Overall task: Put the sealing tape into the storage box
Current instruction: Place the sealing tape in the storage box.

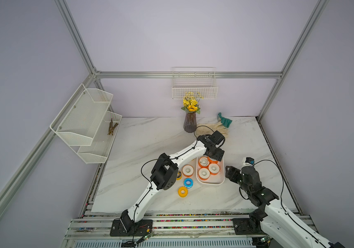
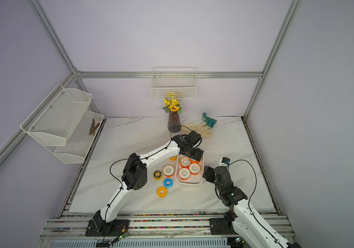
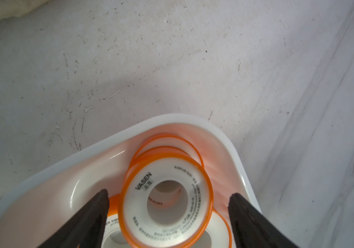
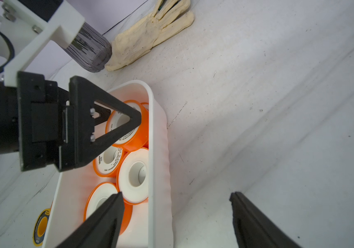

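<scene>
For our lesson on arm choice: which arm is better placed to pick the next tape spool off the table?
Left. The orange spool, blue spool and yellow spool lie on its side of the storage box, and the left gripper is open. The right gripper would likely have to reach across it.

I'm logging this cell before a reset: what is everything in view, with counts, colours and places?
storage box: one, white, right of table centre
orange sealing tape: six; five in the box, one on the table left of it
yellow tape: two, table left of box, one half hidden
blue-white tape: one, table
black-yellow tape: one, table
vase: one, dark, yellow flowers, table back
gloves: cream, with a green glove, beside vase
wire basket: one, white, back wall
mesh shelf: one, white, left wall, brown twigs in lower tier
left pincer: open, over the box's far end
right pincer: open, at the box's right rim
</scene>
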Robot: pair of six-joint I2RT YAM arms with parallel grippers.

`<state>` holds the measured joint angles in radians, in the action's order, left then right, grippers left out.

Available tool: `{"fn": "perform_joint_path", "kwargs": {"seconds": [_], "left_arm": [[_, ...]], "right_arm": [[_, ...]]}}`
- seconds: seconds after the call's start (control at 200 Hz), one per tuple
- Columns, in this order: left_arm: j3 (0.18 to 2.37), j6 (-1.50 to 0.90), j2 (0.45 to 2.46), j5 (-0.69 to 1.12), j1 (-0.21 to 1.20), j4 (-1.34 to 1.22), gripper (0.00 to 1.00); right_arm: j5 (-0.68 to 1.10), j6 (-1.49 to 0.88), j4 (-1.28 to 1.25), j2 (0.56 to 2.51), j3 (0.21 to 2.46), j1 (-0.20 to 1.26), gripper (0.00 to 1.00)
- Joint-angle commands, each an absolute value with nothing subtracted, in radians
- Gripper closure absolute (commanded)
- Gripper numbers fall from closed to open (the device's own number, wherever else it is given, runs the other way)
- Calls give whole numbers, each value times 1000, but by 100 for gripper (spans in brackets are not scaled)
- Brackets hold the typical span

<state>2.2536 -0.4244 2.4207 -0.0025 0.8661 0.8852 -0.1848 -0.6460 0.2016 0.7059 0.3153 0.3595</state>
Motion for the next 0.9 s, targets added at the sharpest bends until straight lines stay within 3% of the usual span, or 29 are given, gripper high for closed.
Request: {"fn": "perform_joint_path", "kwargs": {"seconds": [0.0, 0.22, 0.39, 0.485, 0.895], "left_arm": [[2187, -407, 2282, 3, 866, 832, 21], [2013, -413, 2155, -32, 865, 776, 41], [1942, -414, 2128, -44, 864, 770, 83], [1935, -416, 2137, -46, 862, 777, 100], [1962, -426, 2199, -4, 857, 816, 100]], "right_arm": [[-180, -640, 183, 709, 311, 353, 17], [-178, -639, 181, 707, 310, 351, 17], [-176, -639, 179, 709, 310, 351, 17], [-175, -639, 180, 711, 310, 351, 17], [-172, -637, 176, 716, 311, 351, 17]]}}
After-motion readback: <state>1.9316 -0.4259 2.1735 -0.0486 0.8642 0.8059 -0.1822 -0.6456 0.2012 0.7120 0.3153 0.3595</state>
